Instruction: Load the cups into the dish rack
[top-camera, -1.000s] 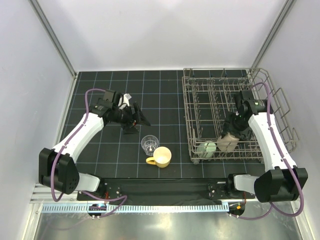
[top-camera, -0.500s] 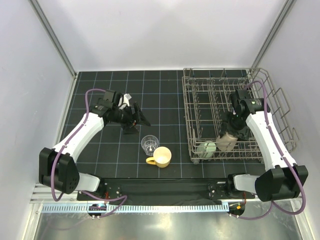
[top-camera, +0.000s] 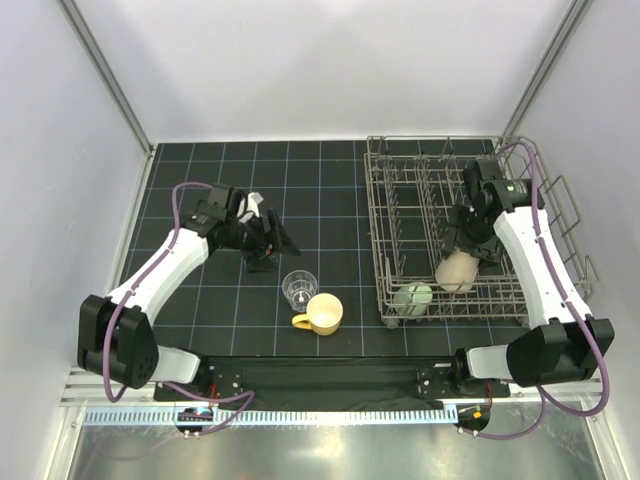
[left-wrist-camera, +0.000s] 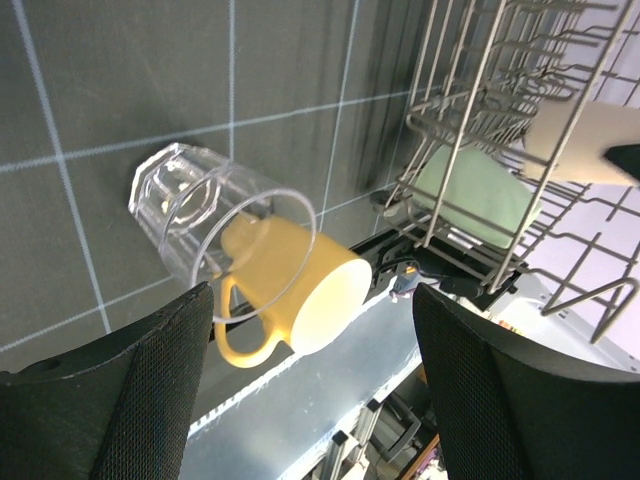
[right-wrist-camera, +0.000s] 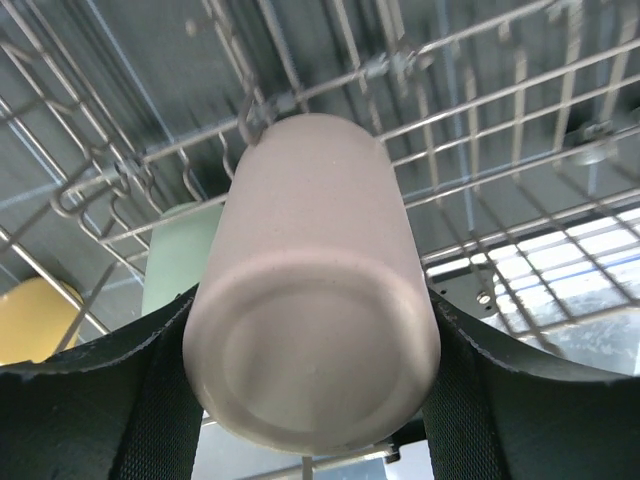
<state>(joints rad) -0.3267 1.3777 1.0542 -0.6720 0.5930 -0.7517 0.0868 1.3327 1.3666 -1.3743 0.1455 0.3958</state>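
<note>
The tan tumbler (right-wrist-camera: 310, 300) is gripped across its body by the right gripper (right-wrist-camera: 310, 400), a finger pressed to each side. It is held inside the dish rack (top-camera: 400, 180), close to the rack's near edge and roughly midway along it.

Its base is turned back toward the wrist and its mouth is pointed away, down toward the rack's floor wires. The long axis is thus set in line with the gripper's reach, sloping toward the near edge. Whether the rim is already touching the wires cannot be told.

The pale green cup (top-camera: 414, 297) is seen lying just beside it, in the rack's near left corner. The set-down is judged to turn on that narrow gap: the tumbler is to be lowered along its own axis, clear of the green cup.

The left gripper (top-camera: 278, 243) is held open with nothing between its fingers, above the tabletop. The clear glass (top-camera: 298, 287) and the yellow mug (top-camera: 325, 313) are found touching, toward the tabletop's near edge, and are nearer to the left arm.
</note>
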